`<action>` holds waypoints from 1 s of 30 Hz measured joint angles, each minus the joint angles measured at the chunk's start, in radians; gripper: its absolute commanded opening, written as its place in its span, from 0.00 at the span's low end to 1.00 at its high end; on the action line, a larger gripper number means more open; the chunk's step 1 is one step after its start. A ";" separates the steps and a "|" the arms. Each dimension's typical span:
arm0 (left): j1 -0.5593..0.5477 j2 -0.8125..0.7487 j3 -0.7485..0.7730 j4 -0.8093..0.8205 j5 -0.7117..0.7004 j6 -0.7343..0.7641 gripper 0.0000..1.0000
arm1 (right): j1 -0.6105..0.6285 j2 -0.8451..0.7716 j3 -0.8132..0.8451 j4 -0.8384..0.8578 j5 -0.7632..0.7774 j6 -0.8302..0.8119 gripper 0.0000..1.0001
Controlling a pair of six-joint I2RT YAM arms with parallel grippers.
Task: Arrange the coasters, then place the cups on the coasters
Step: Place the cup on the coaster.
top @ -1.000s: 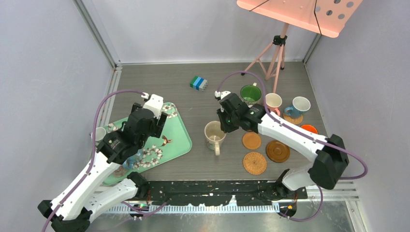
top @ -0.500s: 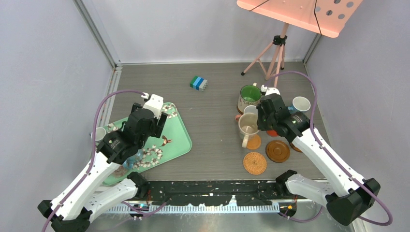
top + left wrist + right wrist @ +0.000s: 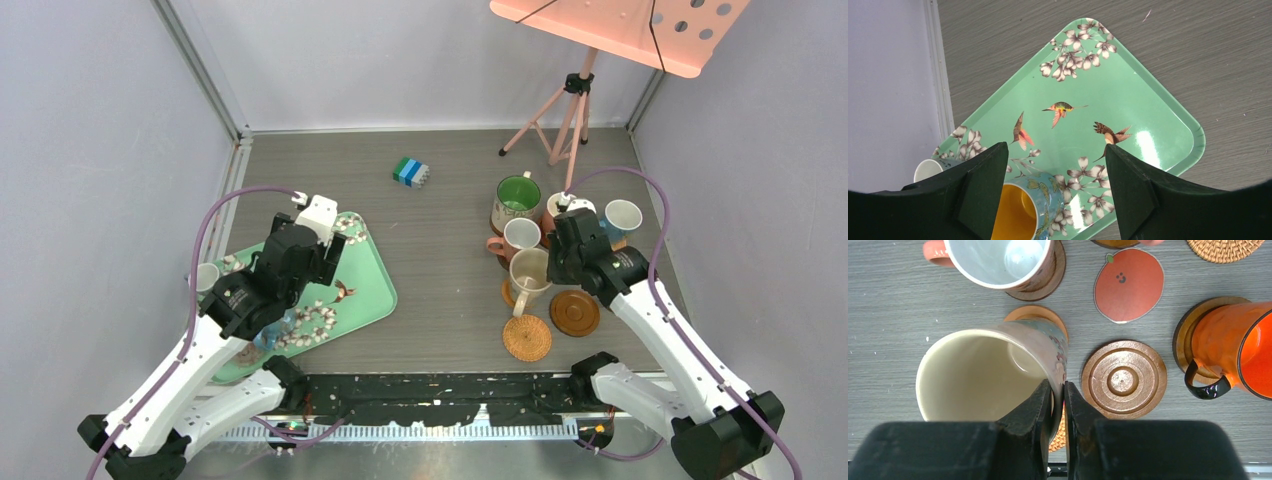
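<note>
My right gripper (image 3: 1058, 400) is shut on the rim of a cream cup (image 3: 983, 375), one finger inside and one outside. The cup hangs over a tan coaster (image 3: 1035, 314); I cannot tell whether it touches. Beside it lie a dark brown wood coaster (image 3: 1124, 379), an orange fruit-shaped coaster (image 3: 1129, 284) and a woven wicker coaster (image 3: 527, 337). A pink cup (image 3: 1003, 260) and an orange cup (image 3: 1243, 345) stand on dark coasters. My left gripper (image 3: 1058, 165) is open above the tray, over a yellow-inside cup (image 3: 1033, 210) standing upright.
The mint-green floral tray (image 3: 1148, 100) lies at the left, a small white cup (image 3: 930, 167) at its edge. A green-inside cup (image 3: 518, 200) and a white-and-blue cup (image 3: 622, 218) stand behind the coasters. A blue-green toy block (image 3: 411, 172) and a pink stand's legs (image 3: 570, 120) are at the back.
My right arm has carried the cream cup from the middle of the table rightwards to over the tan coaster. The left arm has not moved.
</note>
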 measured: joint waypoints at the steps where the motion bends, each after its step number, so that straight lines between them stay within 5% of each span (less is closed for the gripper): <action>1: 0.000 0.000 0.000 0.000 0.000 0.000 0.74 | -0.008 -0.006 -0.006 0.005 -0.002 0.000 0.05; 30: 0.000 0.000 0.000 0.000 0.000 0.000 0.74 | -0.050 0.022 -0.029 0.056 -0.059 0.018 0.05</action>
